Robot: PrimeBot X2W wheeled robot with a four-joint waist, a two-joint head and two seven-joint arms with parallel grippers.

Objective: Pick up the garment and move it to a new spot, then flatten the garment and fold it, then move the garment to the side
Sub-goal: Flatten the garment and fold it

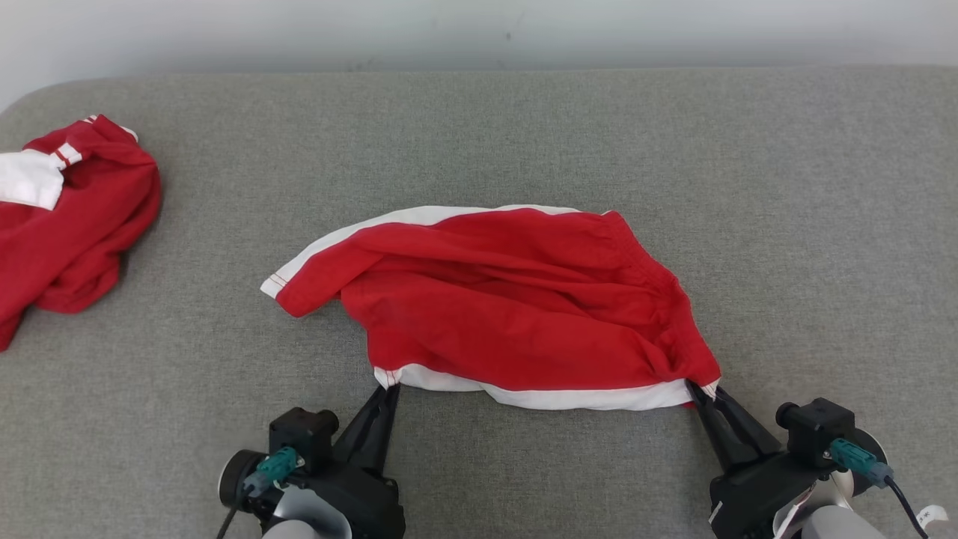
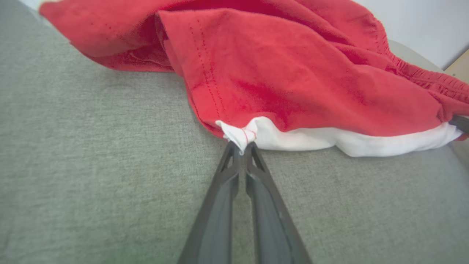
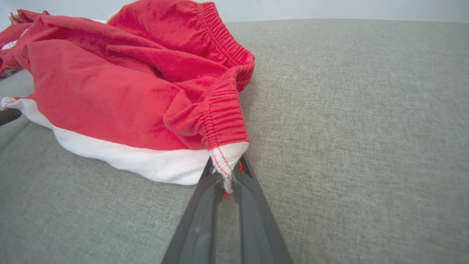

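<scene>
Left claw: my left claw [image 2: 242, 147] is pinched closed, its fingers almost meeting, with a small bunched white corner of cloth caught between the tips.
Right claw: my right claw [image 3: 227, 172] is closed the same way, on a white stitched corner that hangs down between its fingers.
What I hold: both corners belong to the garment [image 1: 516, 299], a pair of red shorts. I have its near edge by both ends, the left claw at the left end and the right claw at the right.
Near edge: a white band [image 1: 569, 395] runs along this edge from one claw to the other, sagging a little.
Waistband: the gathered elastic waistband [image 1: 658, 292] runs down the garment's right side and ends at the corner in my right claw.
Lie of the cloth: it is rumpled, not flat, with long folds across the red. One leg reaches out to the left, edged in white on its far side, and ends well to the left of my left claw.
Where it is: about the middle of the worktop [image 1: 823, 224], toward my near side, resting on the grey fabric covering.
Claw height: both sets of tips are low over the worktop; I cannot tell whether they touch it.
Further off: a second red garment [image 1: 75, 217] with white patches lies crumpled at the far left, well apart from mine.
Beyond: a pale wall [image 1: 479, 30] stands behind the worktop's far edge.
</scene>
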